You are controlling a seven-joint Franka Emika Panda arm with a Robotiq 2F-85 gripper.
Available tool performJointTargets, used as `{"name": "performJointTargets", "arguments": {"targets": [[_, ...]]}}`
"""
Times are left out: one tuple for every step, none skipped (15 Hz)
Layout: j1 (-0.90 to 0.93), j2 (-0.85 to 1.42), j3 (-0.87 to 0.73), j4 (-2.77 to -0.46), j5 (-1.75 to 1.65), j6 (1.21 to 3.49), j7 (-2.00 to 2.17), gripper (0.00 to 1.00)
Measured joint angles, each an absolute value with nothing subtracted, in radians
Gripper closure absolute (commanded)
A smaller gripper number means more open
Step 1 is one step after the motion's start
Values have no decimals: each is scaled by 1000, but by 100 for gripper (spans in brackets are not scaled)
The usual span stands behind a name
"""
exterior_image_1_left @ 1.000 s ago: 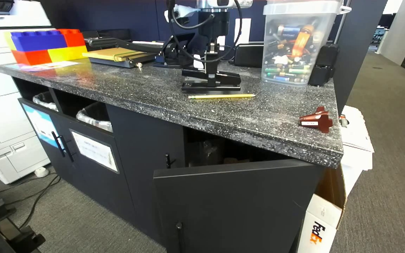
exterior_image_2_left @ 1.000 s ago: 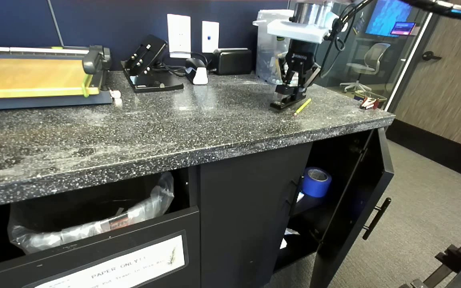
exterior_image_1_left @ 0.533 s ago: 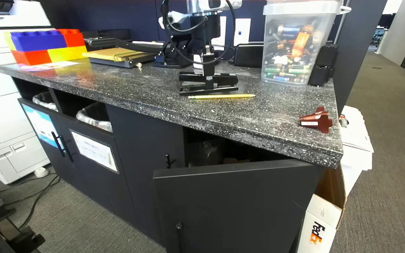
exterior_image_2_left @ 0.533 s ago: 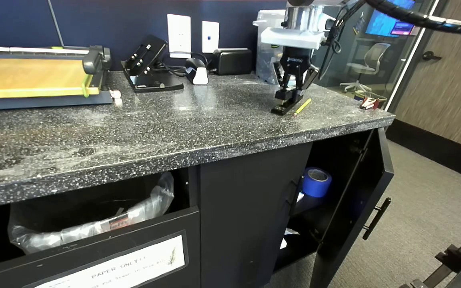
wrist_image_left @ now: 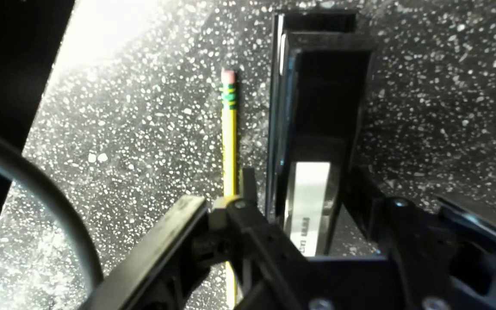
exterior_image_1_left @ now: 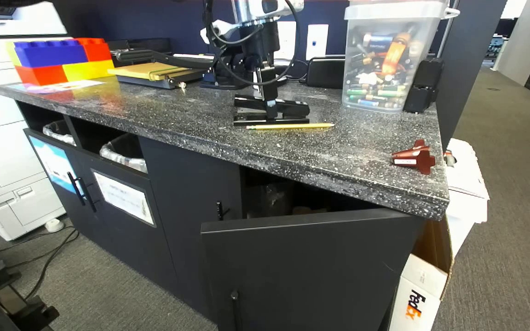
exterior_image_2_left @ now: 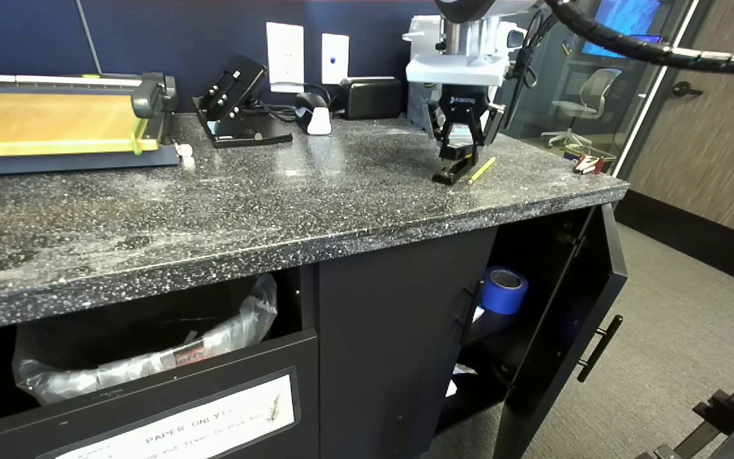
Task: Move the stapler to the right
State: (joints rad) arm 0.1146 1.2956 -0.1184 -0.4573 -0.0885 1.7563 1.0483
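The black stapler (wrist_image_left: 327, 94) rests on the speckled counter, its long side roughly parallel to a yellow pencil (wrist_image_left: 229, 146). A pale strip shows on its top in the wrist view. It also shows in both exterior views (exterior_image_1_left: 295, 109) (exterior_image_2_left: 448, 175). My gripper (wrist_image_left: 302, 185) is open around the stapler, one finger on each side. The left finger stands apart from the stapler, between it and the pencil. Whether the dark right finger touches the stapler I cannot tell. The gripper also shows pointing down in both exterior views (exterior_image_1_left: 269, 109) (exterior_image_2_left: 459, 153).
The pencil lies close along the stapler's front side. A dark red staple remover (exterior_image_1_left: 414, 157) lies near the counter's end. A clear bin of batteries (exterior_image_1_left: 380, 59) stands behind. A paper cutter (exterior_image_2_left: 55, 124), a black stand (exterior_image_2_left: 239, 121) and the counter's front edge (exterior_image_2_left: 316, 245) are around.
The gripper and stapler have moved a little closer to the pencil and down onto the counter. The stapler has turned slightly to lie beside the pencil. The fingers have spread and the arm tilted a little.
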Motion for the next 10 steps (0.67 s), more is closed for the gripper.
{"name": "performJointTargets", "arguments": {"targets": [[118, 1300, -121, -457, -92, 1754, 1048, 5], [121, 1305, -125, -456, -94, 1753, 1048, 1], [124, 1309, -127, -456, -95, 1753, 1048, 0], [126, 1311, -127, -456, -95, 1753, 1046, 0], [129, 1311, -127, -455, -95, 1753, 1040, 0], [132, 1311, -127, -452, -95, 1754, 1029, 0], [137, 1309, -126, -449, -95, 1757, 1016, 0], [141, 1305, -125, -445, -94, 1758, 1001, 0], [145, 1298, -120, -440, -92, 1757, 985, 0], [149, 1286, -111, -439, -89, 1752, 962, 0]]}}
